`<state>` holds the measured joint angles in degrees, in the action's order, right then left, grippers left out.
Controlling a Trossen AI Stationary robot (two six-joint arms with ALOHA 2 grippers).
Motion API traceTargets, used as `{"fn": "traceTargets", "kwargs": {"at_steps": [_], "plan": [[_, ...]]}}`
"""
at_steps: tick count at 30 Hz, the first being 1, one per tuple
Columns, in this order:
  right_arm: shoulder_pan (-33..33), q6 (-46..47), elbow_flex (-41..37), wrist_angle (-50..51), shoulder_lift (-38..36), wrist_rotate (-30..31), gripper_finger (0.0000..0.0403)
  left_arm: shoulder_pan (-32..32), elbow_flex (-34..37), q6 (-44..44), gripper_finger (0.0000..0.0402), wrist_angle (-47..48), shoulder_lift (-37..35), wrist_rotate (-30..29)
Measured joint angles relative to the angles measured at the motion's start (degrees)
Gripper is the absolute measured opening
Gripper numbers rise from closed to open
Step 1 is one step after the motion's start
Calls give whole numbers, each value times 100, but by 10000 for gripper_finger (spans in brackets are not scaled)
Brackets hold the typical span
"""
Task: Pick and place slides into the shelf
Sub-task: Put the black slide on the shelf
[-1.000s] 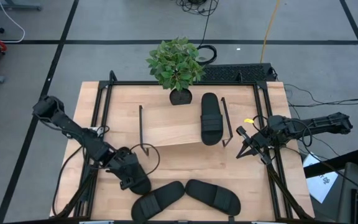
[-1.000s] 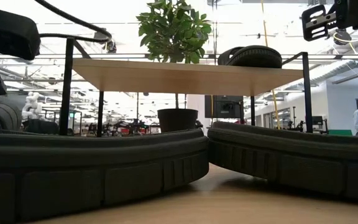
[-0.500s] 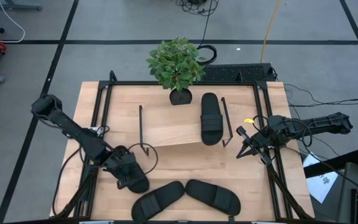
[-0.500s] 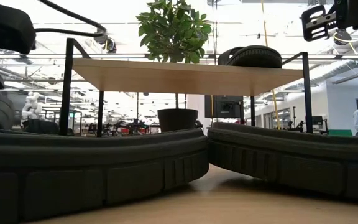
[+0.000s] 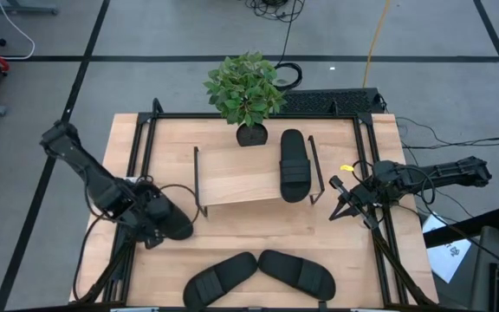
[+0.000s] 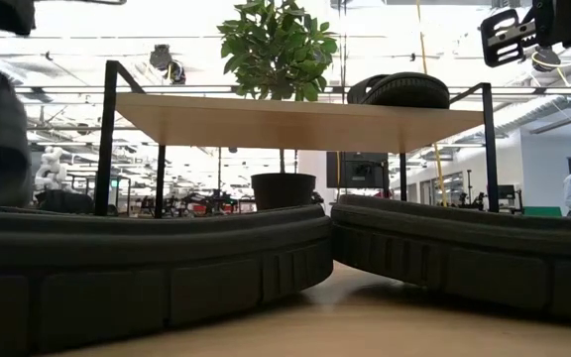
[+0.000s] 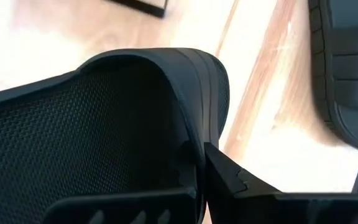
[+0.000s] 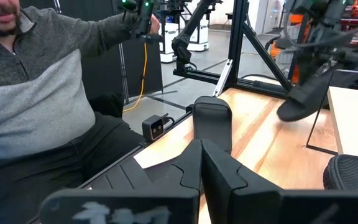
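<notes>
Left claw [image 5: 158, 221] clamped on one sandal [image 5: 170, 222], held left of the shelf [image 5: 236, 176] near its left end frame; the left wrist view shows the sandal's rim [image 7: 191, 93] pinched between the fingers. A second sandal [image 5: 293, 165] lies on the shelf's plank at its right end. Two more sandals [image 5: 221, 279] [image 5: 297, 271] lie on the desk [image 5: 345, 260] in front of the shelf, heels nearly touching. Right claw [image 5: 340, 198] hangs just right of the shelf, fingers closed, nothing between them. Potted plant [image 5: 246, 91] behind the shelf.
</notes>
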<state>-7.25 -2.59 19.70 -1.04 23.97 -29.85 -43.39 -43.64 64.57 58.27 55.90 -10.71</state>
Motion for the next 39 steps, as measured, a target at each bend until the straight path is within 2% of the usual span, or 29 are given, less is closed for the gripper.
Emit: {"fn": "traceTargets", "kwargs": {"at_steps": [5,10,14,18,21,23,27,33,39], "plan": [[0,0,0,-1,2,0,0,-85,-780,-528,1,520,49,-127],[0,-34,0,0,11,0,0,-193,-1651,-1397,0,538,213,-748],[0,-120,0,0,11,0,0,-191,-2363,-2267,0,409,543,-1040],[0,-131,0,2,12,0,0,-95,-3021,-3508,0,146,1009,-1675],[0,-131,0,2,13,0,0,113,-3400,-4469,0,-207,1344,-1761],[0,-131,0,5,13,0,0,312,-3622,-5050,0,-423,1543,-1532],[1,-129,0,3,12,-1,0,740,-4020,-6127,0,-649,1775,-697],[1,-115,0,5,13,0,0,1592,-4242,-7481,0,-1255,1678,247],[0,-125,0,4,13,-2,0,2557,-4233,-8591,0,-1831,1583,1885]]}}
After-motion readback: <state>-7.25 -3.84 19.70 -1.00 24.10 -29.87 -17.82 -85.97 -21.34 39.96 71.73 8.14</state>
